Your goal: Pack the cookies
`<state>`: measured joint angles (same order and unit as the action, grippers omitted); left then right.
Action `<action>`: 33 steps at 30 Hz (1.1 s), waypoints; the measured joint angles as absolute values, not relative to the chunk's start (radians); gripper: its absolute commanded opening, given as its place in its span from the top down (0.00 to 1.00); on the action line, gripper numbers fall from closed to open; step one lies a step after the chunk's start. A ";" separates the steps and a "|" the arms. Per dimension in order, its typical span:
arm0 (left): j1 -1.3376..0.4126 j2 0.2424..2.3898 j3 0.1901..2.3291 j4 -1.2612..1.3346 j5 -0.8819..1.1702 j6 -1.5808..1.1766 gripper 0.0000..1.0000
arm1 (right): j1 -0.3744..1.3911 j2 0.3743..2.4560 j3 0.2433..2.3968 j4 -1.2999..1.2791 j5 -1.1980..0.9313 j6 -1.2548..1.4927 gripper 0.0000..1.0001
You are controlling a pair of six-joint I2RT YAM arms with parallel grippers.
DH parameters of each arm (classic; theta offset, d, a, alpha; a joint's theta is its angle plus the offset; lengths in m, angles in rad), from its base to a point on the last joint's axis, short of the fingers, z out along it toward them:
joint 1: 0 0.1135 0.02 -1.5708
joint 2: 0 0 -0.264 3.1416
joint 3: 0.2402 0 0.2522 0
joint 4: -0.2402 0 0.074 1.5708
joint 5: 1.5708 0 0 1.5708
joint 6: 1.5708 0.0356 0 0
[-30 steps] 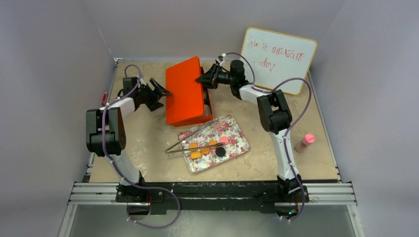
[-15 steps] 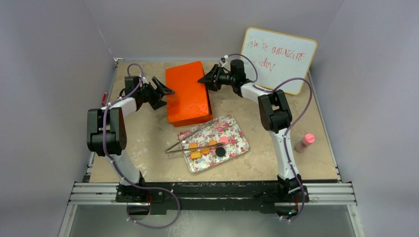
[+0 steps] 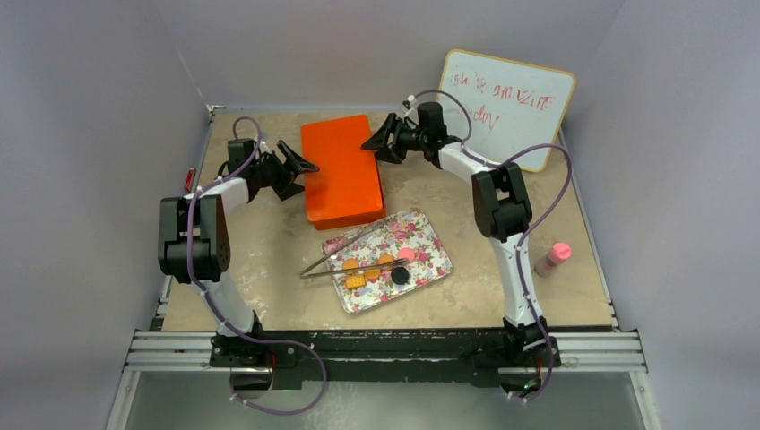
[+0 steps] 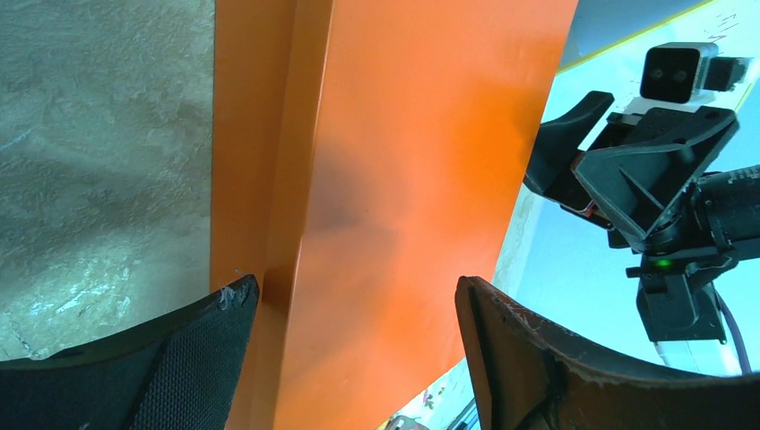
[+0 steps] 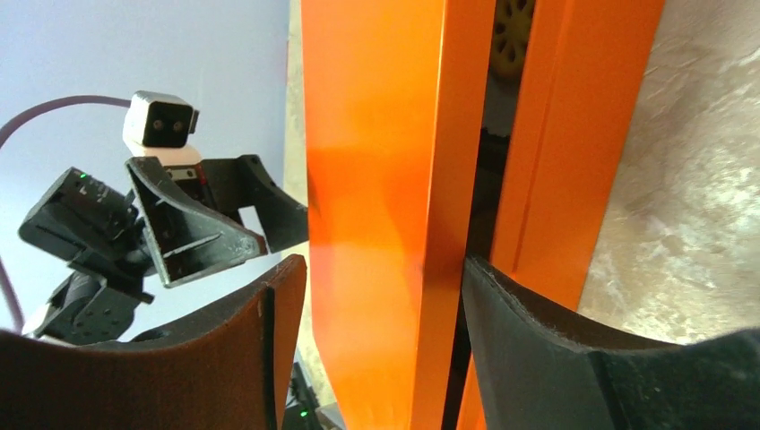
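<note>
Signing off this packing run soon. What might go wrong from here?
A gap shows between lid and base of the orange rectangular box, a yellow patterned cookie behind it: the lid may not seat.
Round cookies lie on the floral metal tray, outside the box: they may go unpacked.

Orange box [image 5: 385, 134] seen edge-on, lid and base parted by a narrow dark gap. Yellow patterned cookie [image 5: 513, 31] is glimpsed inside that gap. Right gripper [image 5: 384, 269] is spread astride the lid's edge; left gripper [image 5: 224, 215] noted beyond the lid side.
</note>
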<state>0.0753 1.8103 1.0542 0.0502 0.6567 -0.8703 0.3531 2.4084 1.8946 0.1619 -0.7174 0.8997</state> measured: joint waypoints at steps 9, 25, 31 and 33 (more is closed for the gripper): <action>0.075 1.810 1.049 0.051 0.658 -0.872 0.22 | 0.351 2.357 1.941 0.003 -0.636 0.725 0.29; 0.046 1.810 1.049 0.050 0.618 -0.880 0.22 | 0.350 2.040 1.567 -0.023 -0.595 0.584 0.29; 0.036 1.810 1.049 0.047 0.585 -0.883 0.22 | 0.350 2.035 1.449 -0.013 -0.611 0.575 0.32; 0.032 1.810 1.049 0.046 0.572 -0.891 0.22 | 0.350 2.029 1.416 -0.006 -0.624 0.572 0.34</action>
<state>0.0322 1.8099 1.0489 0.0463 0.5720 -0.8913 0.3504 2.0289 1.4158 -0.0063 -0.6239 0.5716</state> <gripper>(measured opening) 0.779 0.680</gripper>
